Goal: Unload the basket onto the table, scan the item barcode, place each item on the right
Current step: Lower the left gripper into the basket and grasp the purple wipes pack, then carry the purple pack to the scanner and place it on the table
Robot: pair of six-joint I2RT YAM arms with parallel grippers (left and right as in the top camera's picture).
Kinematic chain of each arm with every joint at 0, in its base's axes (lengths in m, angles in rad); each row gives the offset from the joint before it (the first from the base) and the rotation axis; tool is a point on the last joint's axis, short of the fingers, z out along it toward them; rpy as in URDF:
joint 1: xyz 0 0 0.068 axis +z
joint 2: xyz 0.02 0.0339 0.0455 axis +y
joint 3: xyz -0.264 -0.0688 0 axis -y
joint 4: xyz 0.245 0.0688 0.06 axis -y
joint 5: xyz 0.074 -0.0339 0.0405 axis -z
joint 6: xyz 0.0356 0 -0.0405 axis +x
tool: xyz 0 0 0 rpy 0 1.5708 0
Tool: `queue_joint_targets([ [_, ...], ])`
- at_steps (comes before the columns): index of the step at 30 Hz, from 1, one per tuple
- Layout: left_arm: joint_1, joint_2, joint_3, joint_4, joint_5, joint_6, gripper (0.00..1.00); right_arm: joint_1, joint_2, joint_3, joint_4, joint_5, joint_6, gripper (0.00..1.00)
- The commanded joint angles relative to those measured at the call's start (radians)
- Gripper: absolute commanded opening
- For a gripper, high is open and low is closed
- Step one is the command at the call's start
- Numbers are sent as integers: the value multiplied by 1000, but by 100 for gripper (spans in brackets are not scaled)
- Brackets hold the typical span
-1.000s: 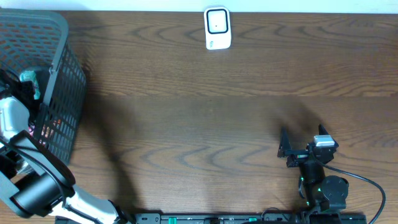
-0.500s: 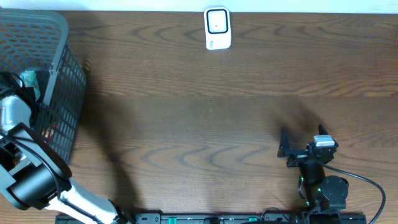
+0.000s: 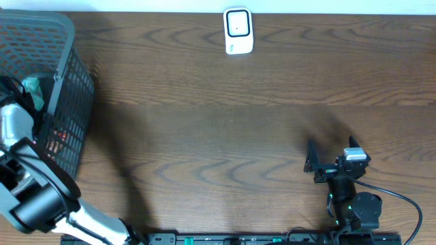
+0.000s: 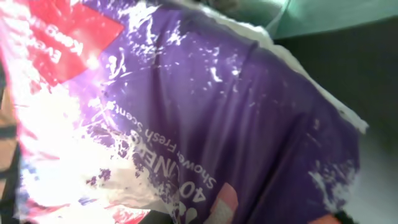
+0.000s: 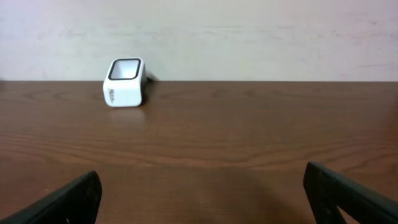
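Note:
A purple plastic package with white print and a red label fills the left wrist view, pressed close to the camera. My left gripper reaches down inside the dark mesh basket at the table's left edge and is shut on that package; its fingers are hidden behind the plastic. No barcode shows. The white scanner stands at the far middle of the table and also shows in the right wrist view as a scanner ahead and left. My right gripper rests open near the front right, nothing between its fingers.
A teal item lies in the basket beside the left arm; its corner shows as teal plastic above the package. Brown wooden table stretches between basket, scanner and right arm. A pale wall runs behind the scanner.
The left gripper has closed from wide open to shut inside the basket, and the left arm shifted slightly there. The right arm has not moved.

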Motion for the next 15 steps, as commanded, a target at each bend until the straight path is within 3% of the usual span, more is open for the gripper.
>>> queue_joint_targets([
  [1, -23, -179, -3, 32, 101, -132, 7, -8, -6, -4, -1, -6, 14, 99],
  [7, -32, -473, -3, 153, 477, -203, 7, -8, -6, -4, -1, -6, 14, 99],
  [15, -72, -731, -3, 270, 533, -447, 7, -8, -6, -4, -1, -6, 14, 99],
])
